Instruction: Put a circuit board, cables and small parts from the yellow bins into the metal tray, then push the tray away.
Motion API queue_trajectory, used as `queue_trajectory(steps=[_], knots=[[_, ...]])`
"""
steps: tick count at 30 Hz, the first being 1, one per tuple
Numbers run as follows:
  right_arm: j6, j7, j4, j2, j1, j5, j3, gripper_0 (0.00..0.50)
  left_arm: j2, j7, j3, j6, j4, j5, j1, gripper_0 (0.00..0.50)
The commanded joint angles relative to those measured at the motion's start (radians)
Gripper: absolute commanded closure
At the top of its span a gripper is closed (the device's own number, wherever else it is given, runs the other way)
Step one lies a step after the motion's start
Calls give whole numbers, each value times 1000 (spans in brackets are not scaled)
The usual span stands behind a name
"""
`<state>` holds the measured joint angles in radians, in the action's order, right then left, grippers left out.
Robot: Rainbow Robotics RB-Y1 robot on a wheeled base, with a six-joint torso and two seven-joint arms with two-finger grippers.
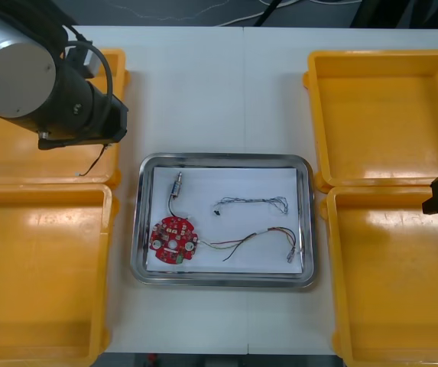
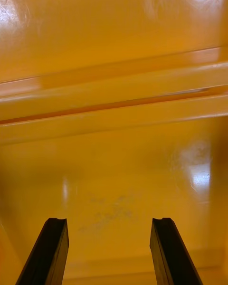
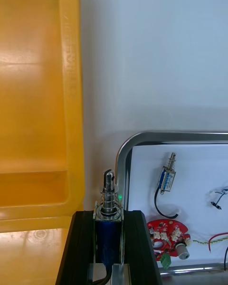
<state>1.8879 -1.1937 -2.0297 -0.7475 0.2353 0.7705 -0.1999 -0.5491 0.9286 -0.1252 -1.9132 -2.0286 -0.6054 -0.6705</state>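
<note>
Table (image 1: 203, 92), left gripper (image 3: 108, 213) by tray (image 3: 124, 171), small metal part (image 3: 108, 237) lengthwise between jaws

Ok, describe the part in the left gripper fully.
The small metal part has a blue body, a coiled spring and a silvery pin poking past the fingers. The left gripper clamps its body from both sides; a black wire leaves its rear. It is held by the gap between a yellow bin and the metal tray's corner.
</note>
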Motion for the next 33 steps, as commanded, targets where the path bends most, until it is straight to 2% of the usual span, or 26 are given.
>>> queue_trajectory(steps=[1, 11, 33], knots=[[-10, -37, -32, -38, -13, 0, -32, 0, -29, -36, -57, -7, -39, -10, 9, 500], [-10, -44, -32, -38, -13, 3, -32, 0, -29, -83, -166, 36, -38, 13, 9, 500], [-10, -44, -32, -29, -13, 4, -32, 0, -25, -218, -429, 243, 11, 87, -17, 500]])
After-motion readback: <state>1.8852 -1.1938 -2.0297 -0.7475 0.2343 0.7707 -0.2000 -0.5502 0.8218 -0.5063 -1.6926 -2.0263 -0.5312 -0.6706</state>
